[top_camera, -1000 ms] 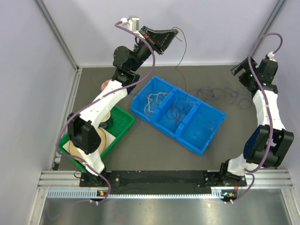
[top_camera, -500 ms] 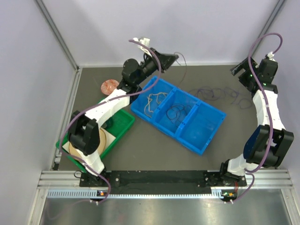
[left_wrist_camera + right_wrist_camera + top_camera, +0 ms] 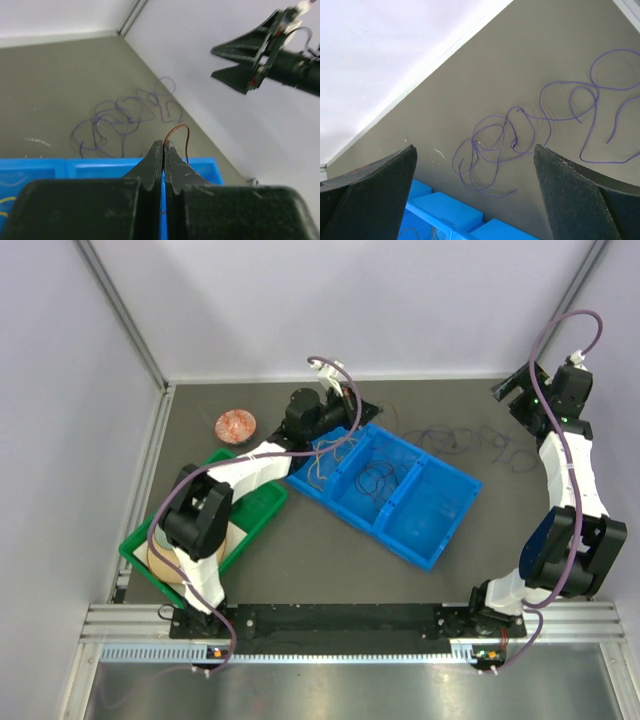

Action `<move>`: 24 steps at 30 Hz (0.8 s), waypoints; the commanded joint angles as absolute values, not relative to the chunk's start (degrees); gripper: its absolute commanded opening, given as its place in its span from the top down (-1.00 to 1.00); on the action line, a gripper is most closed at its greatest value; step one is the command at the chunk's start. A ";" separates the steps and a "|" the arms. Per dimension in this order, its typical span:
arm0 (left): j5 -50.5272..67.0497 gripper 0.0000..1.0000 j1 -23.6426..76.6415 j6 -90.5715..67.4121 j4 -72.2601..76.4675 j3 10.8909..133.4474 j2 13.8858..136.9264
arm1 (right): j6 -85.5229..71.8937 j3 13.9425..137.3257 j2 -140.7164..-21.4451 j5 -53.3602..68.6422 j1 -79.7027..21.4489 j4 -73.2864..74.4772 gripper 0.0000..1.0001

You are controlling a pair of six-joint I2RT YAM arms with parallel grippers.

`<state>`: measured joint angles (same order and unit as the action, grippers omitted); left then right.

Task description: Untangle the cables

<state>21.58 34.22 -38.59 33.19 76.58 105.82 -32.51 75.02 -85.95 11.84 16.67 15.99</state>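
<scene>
My left gripper is well above the back-left edge of the blue three-compartment bin. In the left wrist view it is shut on a thin brown cable that loops out above the tips. A purple cable lies tangled on the table behind the bin; it also shows in the left wrist view and the right wrist view. My right gripper is open and empty, held above the purple cable. The bin's left compartment holds a pale cable, the middle one a dark cable.
A green tray with round things in it sits at the left under my left arm. A pinkish coil lies on the table behind it. Walls close the back and sides.
My left arm has swung down from high by the back wall to the bin's back edge, still gripping the brown cable. The right arm has not moved.
</scene>
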 commanded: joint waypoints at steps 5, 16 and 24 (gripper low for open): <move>20.48 1.00 37.35 -32.09 27.43 75.50 107.40 | -31.73 76.46 -86.22 12.22 16.70 14.94 -0.97; 19.43 0.30 39.02 -25.84 15.83 81.12 108.11 | -31.91 76.82 -86.49 12.83 16.70 14.94 -0.97; 14.16 -0.42 39.37 -21.81 11.08 82.70 102.67 | -32.08 76.73 -86.48 13.18 16.70 14.85 -0.97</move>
<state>17.08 39.13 -25.78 13.45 79.33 108.03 -32.51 75.02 -86.74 12.23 16.67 15.99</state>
